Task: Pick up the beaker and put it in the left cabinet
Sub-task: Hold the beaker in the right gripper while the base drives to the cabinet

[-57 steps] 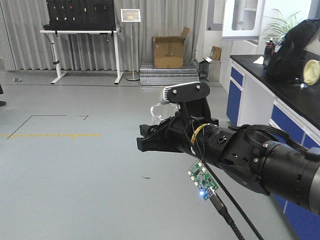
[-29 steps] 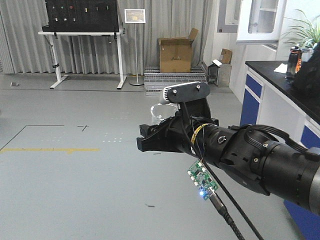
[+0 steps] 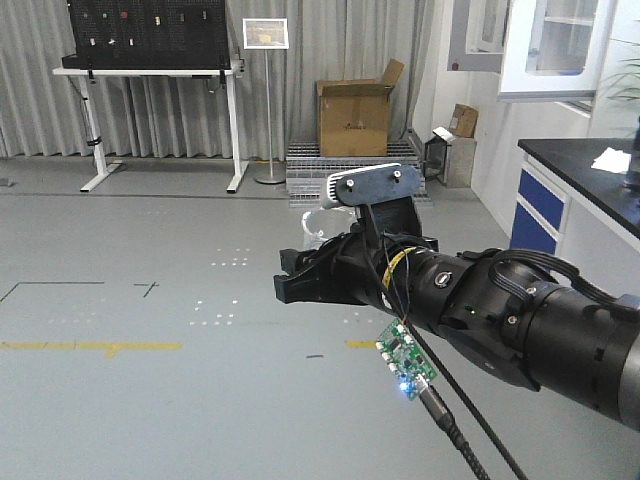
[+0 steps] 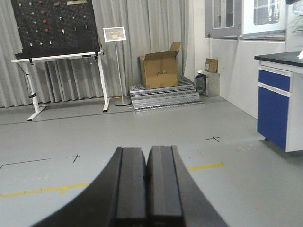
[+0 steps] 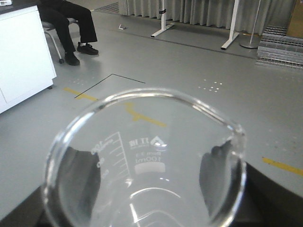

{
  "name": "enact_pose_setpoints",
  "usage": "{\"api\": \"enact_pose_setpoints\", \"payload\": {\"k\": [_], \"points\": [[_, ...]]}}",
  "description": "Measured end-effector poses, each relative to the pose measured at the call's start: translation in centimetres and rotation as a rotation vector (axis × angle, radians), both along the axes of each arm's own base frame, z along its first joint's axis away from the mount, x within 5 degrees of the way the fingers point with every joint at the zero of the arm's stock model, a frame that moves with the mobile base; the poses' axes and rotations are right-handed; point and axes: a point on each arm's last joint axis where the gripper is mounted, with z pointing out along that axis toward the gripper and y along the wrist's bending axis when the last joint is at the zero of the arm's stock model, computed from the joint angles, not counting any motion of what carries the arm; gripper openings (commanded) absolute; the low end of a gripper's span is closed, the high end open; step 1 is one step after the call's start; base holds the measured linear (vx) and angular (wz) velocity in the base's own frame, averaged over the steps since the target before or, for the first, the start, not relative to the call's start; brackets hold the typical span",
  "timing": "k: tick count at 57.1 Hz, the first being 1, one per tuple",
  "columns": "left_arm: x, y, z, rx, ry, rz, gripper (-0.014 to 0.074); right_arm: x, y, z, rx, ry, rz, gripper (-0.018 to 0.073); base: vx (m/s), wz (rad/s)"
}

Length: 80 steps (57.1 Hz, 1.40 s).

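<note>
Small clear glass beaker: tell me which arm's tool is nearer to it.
Right. The right tool is clamped on the small clear glass beaker. The left tool is shut on nothing, facing bare grey floor, with no beaker in its view.

- The grey floor [image 3: 120, 420] carries everything you see here. A yellow tape line [image 3: 90, 346] and thin black marks [image 3: 147, 288] are stuck on it.
- At the back, a white-legged bench [image 3: 150, 72] bears a black pegboard [image 3: 145, 25], with a sign stand [image 3: 266, 100] beside it.
- A metal grating platform [image 3: 345, 160] lies on the floor, with an open cardboard box [image 3: 352, 105] on top.
- On your right, a dark-topped bench [image 3: 575, 165] carries a white sheet [image 3: 610, 158].
</note>
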Motion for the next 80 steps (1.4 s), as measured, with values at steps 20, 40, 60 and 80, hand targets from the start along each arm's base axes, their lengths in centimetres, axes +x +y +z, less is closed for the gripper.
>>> {"api": "enact_pose_setpoints", "payload": {"k": [20,40,60,80], "points": [[0.00,0.00,0.00,0.000,0.000,0.000,0.0001,0.02,0.00,-0.05,-0.002,0.002,-0.001,0.0103,0.71,0.01],[0.00,0.00,0.00,0.000,0.000,0.000,0.0001,-0.02,0.03,-0.01,-0.001,0.001,0.000,0.0103,0.73,0.00],[0.00,0.00,0.00,0.000,0.000,0.000,0.0001,-0.02,0.03,-0.02,-0.001,0.001,0.000,0.0103,0.71,-0.02],[0.00,0.00,0.00,0.000,0.000,0.000,0.0001,-0.02,0.03,-0.02,-0.001,0.001,0.000,0.0103,0.70,-0.01]]}}
